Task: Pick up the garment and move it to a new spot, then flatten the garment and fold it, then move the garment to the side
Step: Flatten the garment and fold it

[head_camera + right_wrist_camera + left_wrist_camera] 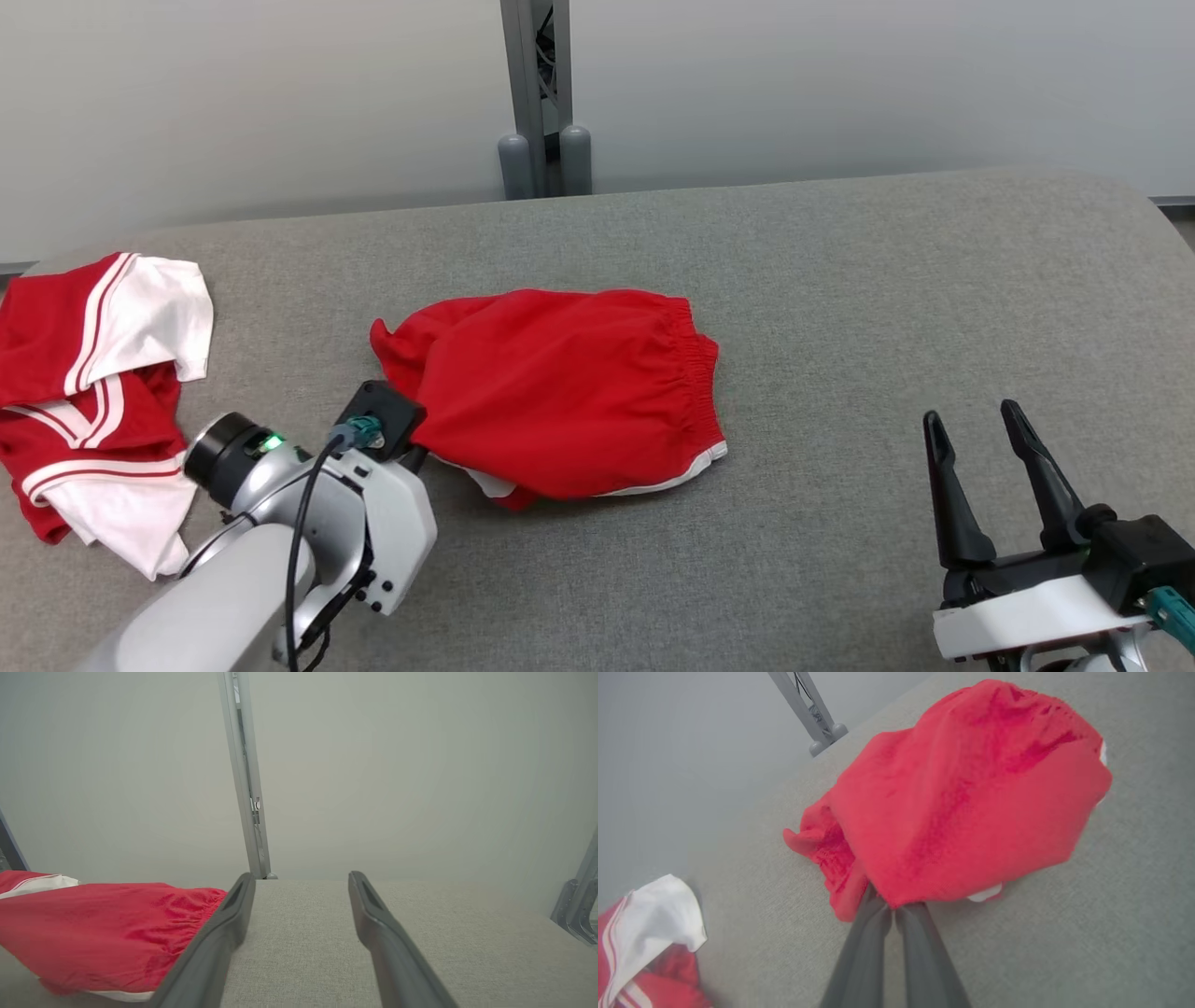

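Bottom centre, the left pincer (892,911), fingers pressed together, pinches the near edge of the red garment (966,793) spread across the grey table (1087,942). Red-and-white clothing (654,924) lies lower left.

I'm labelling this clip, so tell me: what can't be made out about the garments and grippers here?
Left wrist view: tips of the left gripper are buried under the red shorts, so how much cloth is pinched is hidden.
Head view: the red-and-white garment is cut off by the left edge.
Right wrist view: a finger of the right gripper covers part of the red shorts' edge.
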### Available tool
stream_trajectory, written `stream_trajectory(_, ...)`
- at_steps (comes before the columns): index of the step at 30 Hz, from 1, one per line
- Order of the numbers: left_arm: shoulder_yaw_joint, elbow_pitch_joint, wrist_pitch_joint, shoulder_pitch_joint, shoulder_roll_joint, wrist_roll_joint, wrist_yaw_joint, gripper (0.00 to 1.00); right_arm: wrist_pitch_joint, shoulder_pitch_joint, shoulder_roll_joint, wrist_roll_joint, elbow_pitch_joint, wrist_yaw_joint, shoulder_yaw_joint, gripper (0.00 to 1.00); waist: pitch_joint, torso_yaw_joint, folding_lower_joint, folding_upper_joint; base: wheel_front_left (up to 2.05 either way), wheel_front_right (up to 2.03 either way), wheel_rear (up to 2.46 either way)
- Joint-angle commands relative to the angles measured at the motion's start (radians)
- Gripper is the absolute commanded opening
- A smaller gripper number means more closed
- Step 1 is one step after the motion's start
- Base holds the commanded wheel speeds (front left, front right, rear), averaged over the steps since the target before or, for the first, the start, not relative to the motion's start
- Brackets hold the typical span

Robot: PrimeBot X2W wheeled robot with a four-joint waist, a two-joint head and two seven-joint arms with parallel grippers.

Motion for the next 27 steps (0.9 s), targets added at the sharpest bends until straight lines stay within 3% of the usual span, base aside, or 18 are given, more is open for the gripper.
stream_trajectory(1,0.014,-0.058,0.035,0.025,0.039,-0.011,0.029,0.0,-0.002,0.004,-0.006,0.003,-0.004,0.0,-0.002,1.0,0.007,-0.004,0.0,-0.0001,0.0,0.0,0.0)
stream_trajectory(5,0.047,-0.148,0.094,0.056,0.105,-0.033,0.088,0.0,-0.002,-0.015,-0.006,0.001,-0.007,0.0,0.008,1.0,0.031,-0.022,0.0,-0.0001,0.0,0.0,0.0)
stream_trajectory(9,0.064,-0.118,0.117,0.028,0.114,-0.049,0.09,0.0,-0.002,-0.035,-0.006,-0.009,-0.009,0.0,0.024,1.0,0.064,-0.05,0.0,-0.0001,0.0,0.0,0.0)
stream_trajectory(16,0.068,0.061,0.126,-0.113,0.043,-0.048,0.04,0.0,-0.002,-0.07,-0.006,-0.022,-0.013,0.0,0.054,1.0,0.137,-0.12,0.0,-0.0001,0.0,0.0,0.0)
stream_trajectory(26,0.055,0.436,0.068,-0.292,-0.055,-0.02,-0.019,0.0,-0.002,-0.087,-0.006,-0.028,-0.021,0.0,0.07,1.0,0.208,-0.208,0.0,-0.0001,0.0,0.0,0.0)
stream_trajectory(27,0.053,0.459,0.047,-0.301,-0.062,-0.013,-0.019,0.3,-0.002,-0.087,-0.006,-0.027,-0.022,0.0,0.068,1.0,0.211,-0.207,0.0,-0.0001,0.0,0.0,0.0)
